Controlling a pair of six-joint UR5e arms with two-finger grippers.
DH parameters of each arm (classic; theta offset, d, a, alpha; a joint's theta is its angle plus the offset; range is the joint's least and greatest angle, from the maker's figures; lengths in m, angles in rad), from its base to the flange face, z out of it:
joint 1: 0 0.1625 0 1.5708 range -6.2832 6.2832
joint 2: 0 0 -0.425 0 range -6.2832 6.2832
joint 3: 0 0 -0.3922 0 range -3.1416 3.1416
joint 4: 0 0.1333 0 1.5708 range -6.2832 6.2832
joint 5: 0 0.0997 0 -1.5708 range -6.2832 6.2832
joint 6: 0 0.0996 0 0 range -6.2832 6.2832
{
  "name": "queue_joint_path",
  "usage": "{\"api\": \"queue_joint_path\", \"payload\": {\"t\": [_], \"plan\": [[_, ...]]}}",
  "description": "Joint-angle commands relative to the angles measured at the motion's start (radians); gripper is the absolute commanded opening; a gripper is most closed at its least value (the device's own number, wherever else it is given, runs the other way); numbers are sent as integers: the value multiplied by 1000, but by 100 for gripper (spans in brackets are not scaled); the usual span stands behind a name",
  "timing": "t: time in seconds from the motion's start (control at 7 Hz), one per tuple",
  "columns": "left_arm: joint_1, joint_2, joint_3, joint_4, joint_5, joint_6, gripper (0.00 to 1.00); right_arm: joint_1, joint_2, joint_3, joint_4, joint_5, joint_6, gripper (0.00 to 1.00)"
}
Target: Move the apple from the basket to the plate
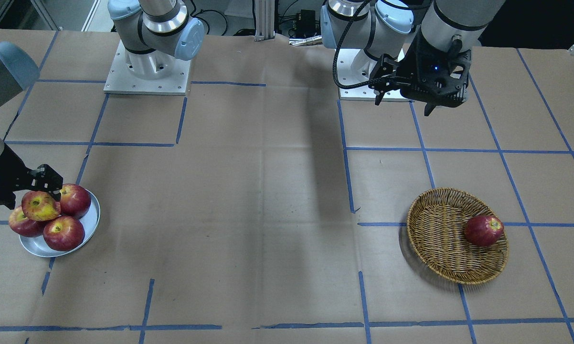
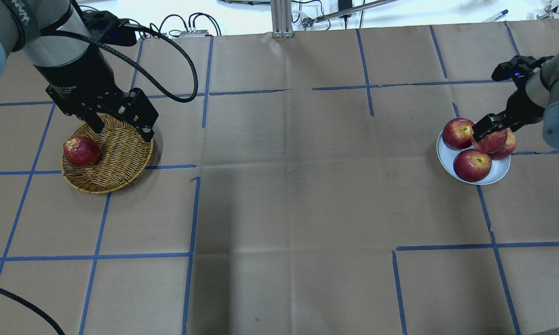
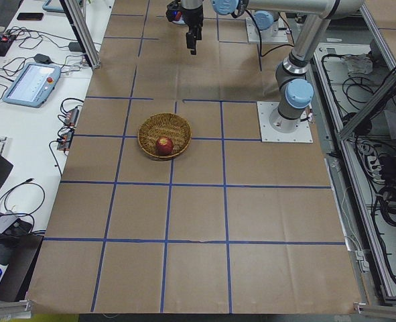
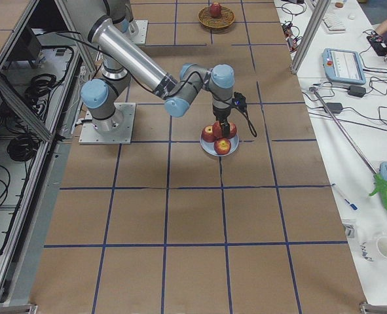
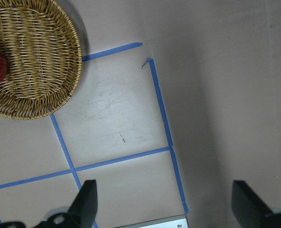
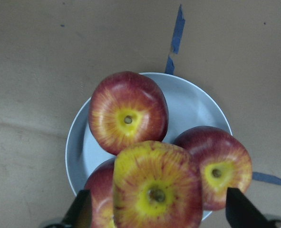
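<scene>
The pale yellow-topped apple (image 1: pixel 39 205) lies on top of three darker red apples on the small pale plate (image 1: pixel 92 222). In the right wrist view the apple (image 6: pixel 154 185) sits stem up between the fingers of my right gripper (image 6: pixel 161 211). The jaws stand wide, with a gap on each side of the apple, so the gripper is open. The wicker basket (image 1: pixel 435 224) holds one dark red apple (image 1: pixel 483 230). My left gripper (image 2: pixel 121 130) is open and empty, raised above the table, clear of the basket.
The three dark apples (image 6: pixel 127 111) fill most of the plate (image 6: pixel 192 99). Brown paper with blue tape lines covers the table. Both arm bases stand at the table's robot side. The basket (image 5: pixel 45 71) shows at the upper left of the left wrist view.
</scene>
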Motion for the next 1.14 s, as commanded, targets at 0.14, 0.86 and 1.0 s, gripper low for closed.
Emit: {"api": "queue_joint_path", "payload": {"t": [0.14, 0.86, 1.0], "plan": [[0, 10, 0, 5, 4, -1, 99, 112, -154, -105, 260, -5, 124, 100], [0, 7, 0, 5, 2, -1, 99, 420, -276, -189, 548, -15, 625, 100], [0, 7, 1, 5, 4, -1, 99, 436, -274, -191, 549, -15, 631, 100]]}}
